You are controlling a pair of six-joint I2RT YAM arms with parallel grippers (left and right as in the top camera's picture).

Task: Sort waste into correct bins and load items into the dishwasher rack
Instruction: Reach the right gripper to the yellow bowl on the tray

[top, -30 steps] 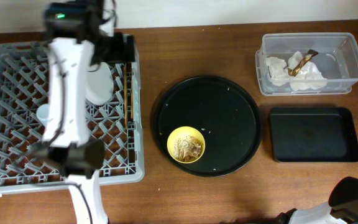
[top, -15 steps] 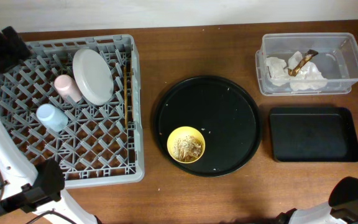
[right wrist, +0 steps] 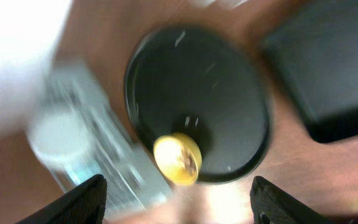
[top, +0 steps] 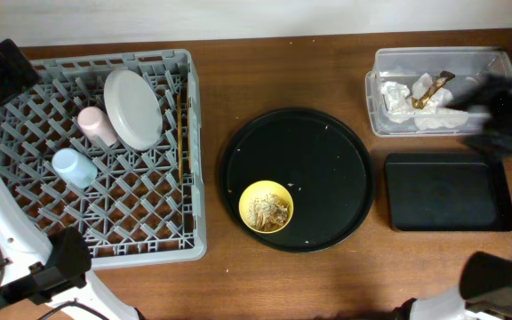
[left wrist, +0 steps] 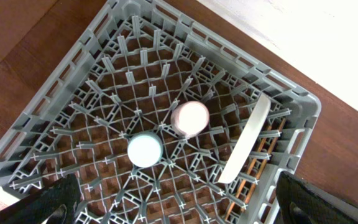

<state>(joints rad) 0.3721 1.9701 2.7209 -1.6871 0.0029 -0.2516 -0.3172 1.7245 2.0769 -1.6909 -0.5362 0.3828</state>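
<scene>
The grey dishwasher rack (top: pixel 25 240) holds the pale grey plate (top: pixel 132 108) on edge, the pink cup (top: pixel 95 125), the light-blue cup (top: pixel 73 166) and the chopsticks (top: pixel 180 133). The left wrist view shows the same rack (left wrist: pixel 61 93), pink cup (left wrist: pixel 190 118), blue cup (left wrist: pixel 145 150) and plate (left wrist: pixel 246 146). My left gripper (left wrist: pixel 179 214) is open and empty, high above the rack. The yellow bowl (top: pixel 266 206) with tan food scraps (top: pixel 268 211) sits on the round black tray (top: pixel 318 160). My right gripper (right wrist: pixel 182 211) is open and empty, blurred, over the clear tub's right end. The clear tub (top: pixel 496 67) holds the tissue (top: pixel 398 100) and the wrapper (top: pixel 432 89).
The shallow black rectangular tray (top: pixel 450 191) lies below the clear tub. My right arm (top: pixel 505 107) shows as a blur over the tub's right end. My left arm (top: pixel 3 67) stands at the rack's far-left corner. Bare wood lies between rack and round tray.
My left arm has swung off the rack to its left edge, uncovering the plate and cups. My right arm has come in fast from the right, over the tub.
</scene>
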